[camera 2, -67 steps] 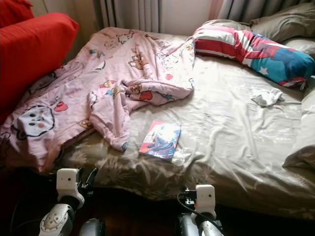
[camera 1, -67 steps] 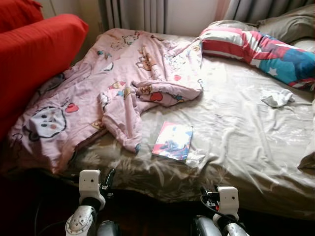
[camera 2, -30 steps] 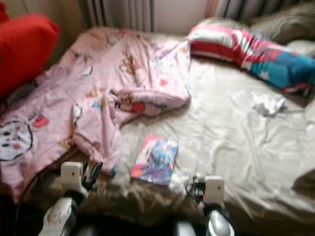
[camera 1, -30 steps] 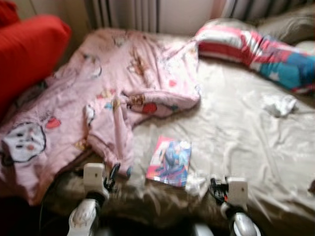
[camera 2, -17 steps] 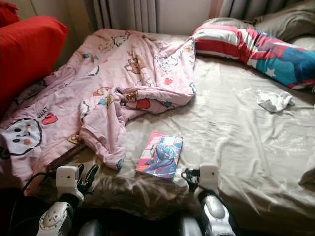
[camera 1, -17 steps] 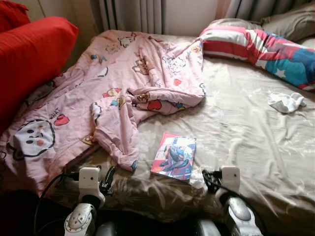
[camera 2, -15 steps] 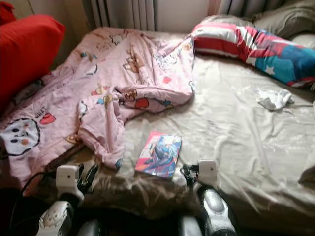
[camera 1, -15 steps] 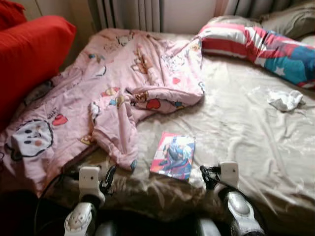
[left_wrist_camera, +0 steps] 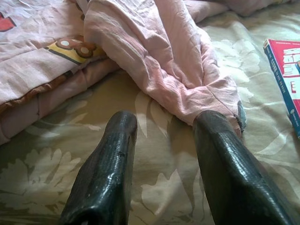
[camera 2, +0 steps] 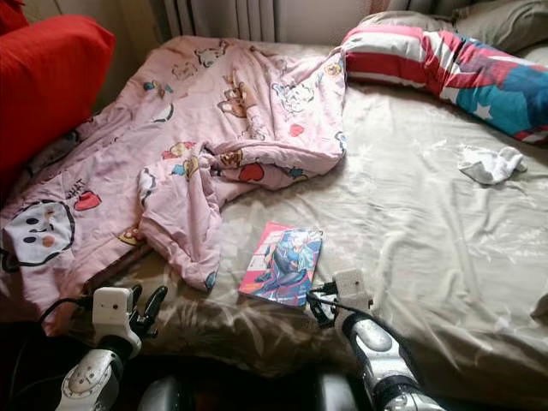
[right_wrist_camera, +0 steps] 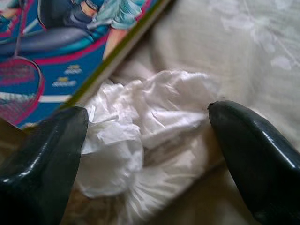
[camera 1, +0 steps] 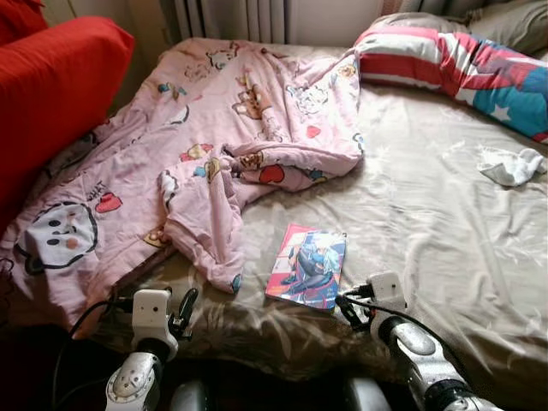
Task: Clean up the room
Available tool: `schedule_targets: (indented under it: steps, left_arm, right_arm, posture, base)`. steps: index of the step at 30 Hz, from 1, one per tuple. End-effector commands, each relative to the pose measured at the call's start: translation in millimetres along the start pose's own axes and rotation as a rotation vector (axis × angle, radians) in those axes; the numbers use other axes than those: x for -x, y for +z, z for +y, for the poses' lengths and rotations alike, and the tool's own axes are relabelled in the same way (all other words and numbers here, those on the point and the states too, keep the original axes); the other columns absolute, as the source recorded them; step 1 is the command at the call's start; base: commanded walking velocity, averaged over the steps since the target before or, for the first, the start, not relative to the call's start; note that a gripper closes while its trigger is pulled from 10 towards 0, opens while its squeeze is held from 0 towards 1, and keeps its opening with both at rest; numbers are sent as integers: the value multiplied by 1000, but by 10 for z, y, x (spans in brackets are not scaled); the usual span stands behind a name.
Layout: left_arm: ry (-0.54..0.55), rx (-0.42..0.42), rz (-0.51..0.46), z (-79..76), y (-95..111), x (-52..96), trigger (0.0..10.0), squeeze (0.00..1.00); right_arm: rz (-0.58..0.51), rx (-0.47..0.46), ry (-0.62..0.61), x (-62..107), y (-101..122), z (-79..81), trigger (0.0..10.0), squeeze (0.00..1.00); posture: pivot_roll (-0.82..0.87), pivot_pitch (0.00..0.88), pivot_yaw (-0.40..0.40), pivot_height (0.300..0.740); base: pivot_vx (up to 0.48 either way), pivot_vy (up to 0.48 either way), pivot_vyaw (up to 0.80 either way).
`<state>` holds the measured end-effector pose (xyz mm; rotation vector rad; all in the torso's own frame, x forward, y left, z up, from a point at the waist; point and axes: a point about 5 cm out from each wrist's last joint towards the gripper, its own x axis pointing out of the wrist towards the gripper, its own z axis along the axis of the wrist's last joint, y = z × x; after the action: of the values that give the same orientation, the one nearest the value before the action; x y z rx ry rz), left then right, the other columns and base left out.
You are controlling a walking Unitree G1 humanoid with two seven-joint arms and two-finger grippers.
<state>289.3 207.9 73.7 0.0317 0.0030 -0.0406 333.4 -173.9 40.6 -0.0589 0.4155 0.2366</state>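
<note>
Crumpled white tissue (right_wrist_camera: 140, 136) lies on the tan bedsheet (camera 1: 428, 223), touching the near corner of the comic book (camera 1: 308, 266). Right gripper (right_wrist_camera: 145, 154) straddles it, fingers (right_wrist_camera: 262, 150) spread wide, one on each side, nothing clamped yet. Judged a pre-grasp: the jaws are set to close on the wad, probably taken first as the nearest loose litter.

Book lies flat, cover up, close to the bed's front edge, just beside the hanging fold of the pink cartoon blanket (camera 1: 205, 154). Cover shows a blue-and-pink illustrated figure; small print near its corner is there but too blurred to read (same for the spine, seen in the left wrist view).

Left gripper (left_wrist_camera: 164, 154) hovers low over the sheet at the blanket's tip, fingers parted, holding nothing; looks idle.

Farther off: a second white wad (camera 1: 512, 165) sits well apart toward the striped pillow (camera 1: 445, 60). Red cushion (camera 1: 51, 94) flanks the bed's left side.
</note>
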Motion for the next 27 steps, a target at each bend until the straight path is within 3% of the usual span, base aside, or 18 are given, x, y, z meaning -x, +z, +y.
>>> schedule_targets:
  steps: [1,9,19,20,21,27]
  left_arm:
    - [6,-5,9,40,-6,31,10000,0]
    - [5,-9,12,46,1,37,10000,0]
    - [5,-12,19,47,-9,47,10000,0]
    - [5,-12,19,46,-11,49,10000,0]
    - [4,-12,21,41,-13,50,10000,0]
    - [0,-9,26,17,-25,49,10000,0]
  right_arm:
    - [41,-7,13,21,-105,18,10000,0]
    - [-2,-34,52,-3,-47,86,10000,0]
    - [39,32,86,-20,-78,164,10000,0]
    - [39,30,87,-19,-80,165,5961,0]
    - [41,28,86,-17,-88,166,0,0]
    - [41,24,85,-10,-114,177,0,0]
  posture:
    - [40,250,4,554]
    - [49,247,9,554]
    - [55,243,10,554]
    - [55,242,10,554]
    - [53,238,9,554]
    - [54,232,8,554]
  base:
    - [0,0,0]
    - [0,0,0]
    - [0,0,0]
    - [0,0,0]
    - [0,0,0]
    - [0,0,0]
